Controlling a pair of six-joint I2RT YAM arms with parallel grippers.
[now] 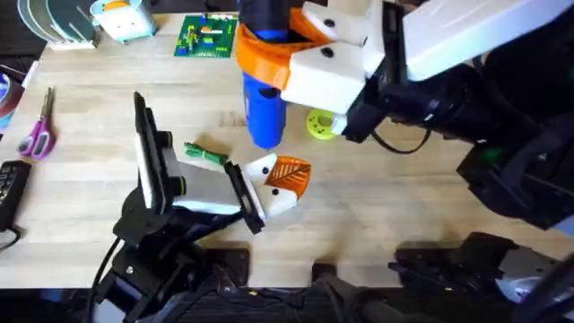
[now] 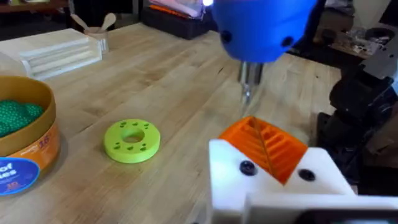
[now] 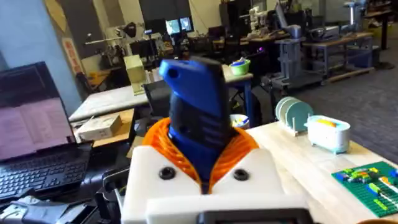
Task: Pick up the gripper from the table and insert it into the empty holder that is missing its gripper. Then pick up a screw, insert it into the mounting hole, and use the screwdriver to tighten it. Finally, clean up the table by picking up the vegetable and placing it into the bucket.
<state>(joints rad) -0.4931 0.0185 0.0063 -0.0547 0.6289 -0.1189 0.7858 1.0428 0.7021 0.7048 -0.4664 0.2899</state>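
A pale wooden table (image 1: 377, 206) carries the work. The right gripper (image 1: 309, 58), reaching in from the right, has its white fingers with orange pads clamped on the blue screwdriver (image 1: 265, 112), held upright with its thin tip just above the orange gripper (image 2: 264, 146). The left gripper (image 1: 282, 184) lies low; I cannot tell whether it's open. The green vegetable (image 1: 204, 153) lies near it.

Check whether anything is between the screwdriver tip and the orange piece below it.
Nothing visible. The screwdriver tip hangs just above the orange piece with only air between them; the green disc lies off to the side on the table.
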